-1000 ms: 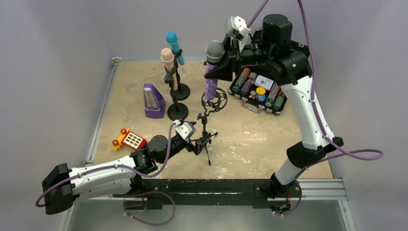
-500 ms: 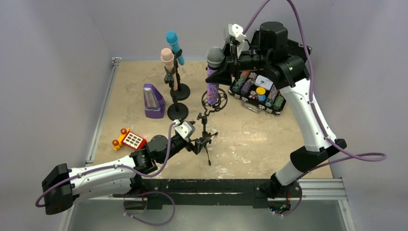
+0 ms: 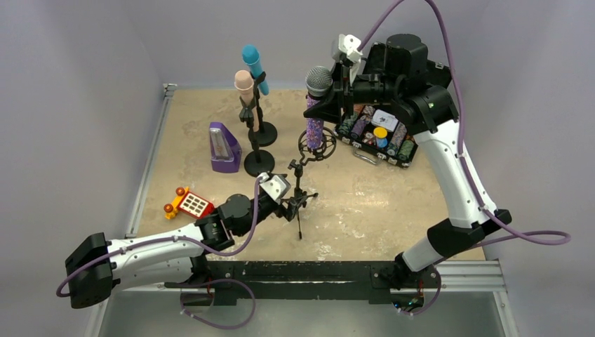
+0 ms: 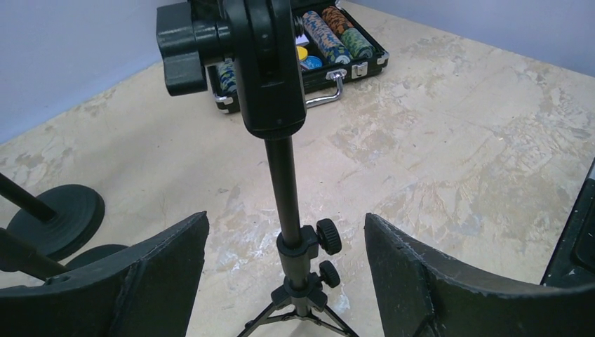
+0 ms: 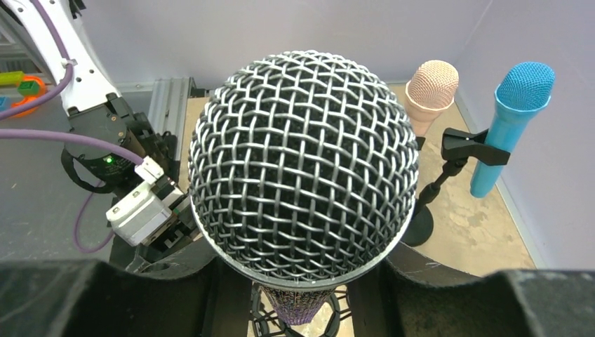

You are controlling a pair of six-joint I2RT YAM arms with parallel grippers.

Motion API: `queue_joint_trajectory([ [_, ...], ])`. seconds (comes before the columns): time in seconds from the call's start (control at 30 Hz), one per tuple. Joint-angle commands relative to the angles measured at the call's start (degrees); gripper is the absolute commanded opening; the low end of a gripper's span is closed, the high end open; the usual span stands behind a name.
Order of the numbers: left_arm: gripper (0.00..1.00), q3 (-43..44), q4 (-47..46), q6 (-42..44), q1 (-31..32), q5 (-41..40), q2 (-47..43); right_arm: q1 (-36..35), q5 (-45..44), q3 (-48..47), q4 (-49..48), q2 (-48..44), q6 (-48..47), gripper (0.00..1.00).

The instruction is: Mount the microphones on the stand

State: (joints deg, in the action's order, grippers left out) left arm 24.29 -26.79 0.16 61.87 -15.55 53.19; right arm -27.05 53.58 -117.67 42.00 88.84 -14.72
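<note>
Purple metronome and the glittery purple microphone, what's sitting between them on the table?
Top view: two round black stand bases, one nearer, one farther, sit between the metronome and the purple microphone.

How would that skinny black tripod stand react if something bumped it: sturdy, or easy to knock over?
Probably tippy: the tripod stand has a tall thin pole on small splayed legs, and its ring mount sits high, with the purple microphone at it. It looks stiff rather than floppy, and likely light.
</note>
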Motion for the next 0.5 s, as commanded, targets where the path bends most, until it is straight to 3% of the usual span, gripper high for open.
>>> queue_joint_trajectory([
  [0.0, 0.84, 3.1, -4.2, 2.0, -0.3, -0.9, 0.8, 0.7, -1.7, -0.2, -3.2, -2.1, 0.9, 0.00],
  [0.17, 0.84, 3.2, -4.4, 2.3, -0.3, -1.2, 1.1, 0.9, 3.6, -1.8, -6.3, -2.2, 5.0, 0.00],
  [0.3, 0.84, 3.1, -4.3, 2.3, -0.3, -1.3, 1.2, 0.9, 2.0, -3.7, -6.0, -1.2, 5.3, 0.00],
  [0.47, 0.82, 3.0, -4.2, 2.4, -0.3, -2.3, 1.1, 1.0, 2.3, 1.0, -6.1, -2.9, 4.7, 0.00],
])
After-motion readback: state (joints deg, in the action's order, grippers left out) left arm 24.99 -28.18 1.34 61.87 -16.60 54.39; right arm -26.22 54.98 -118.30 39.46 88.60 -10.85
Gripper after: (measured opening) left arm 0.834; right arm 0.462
